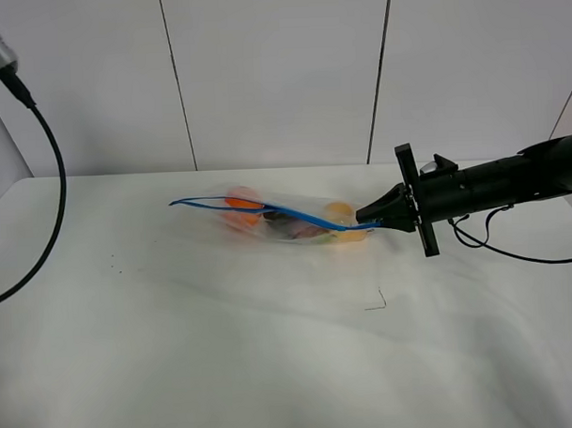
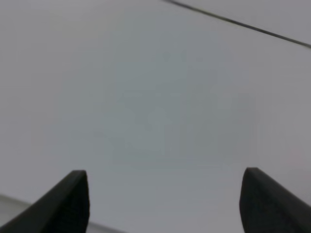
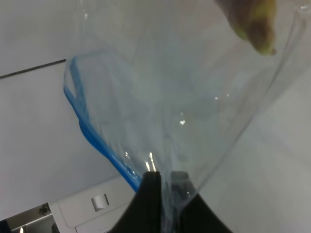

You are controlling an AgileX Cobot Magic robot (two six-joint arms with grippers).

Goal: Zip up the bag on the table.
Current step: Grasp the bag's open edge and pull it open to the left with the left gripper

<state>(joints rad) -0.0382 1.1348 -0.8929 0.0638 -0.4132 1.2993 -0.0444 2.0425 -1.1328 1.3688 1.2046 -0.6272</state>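
Produce (image 1: 241,204) shows through the bag (image 1: 296,223), which we see stretching away from the right gripper (image 1: 369,216) across the table (image 1: 225,348). Left wrist: left gripper (image 2: 165,201) spread wide. Right wrist: fingers pinch the bag's corner, blue seal strip (image 3: 97,138) just beside them.

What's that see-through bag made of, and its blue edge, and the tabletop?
The bag looks like thin, glossy clear plastic film: it creases, glints, and produce shows through. The blue seal strip seems thicker, stiffer plastic, holding a ribbon-like curve. The table is smooth matte white, perhaps laminate or coated board; hard to tell.
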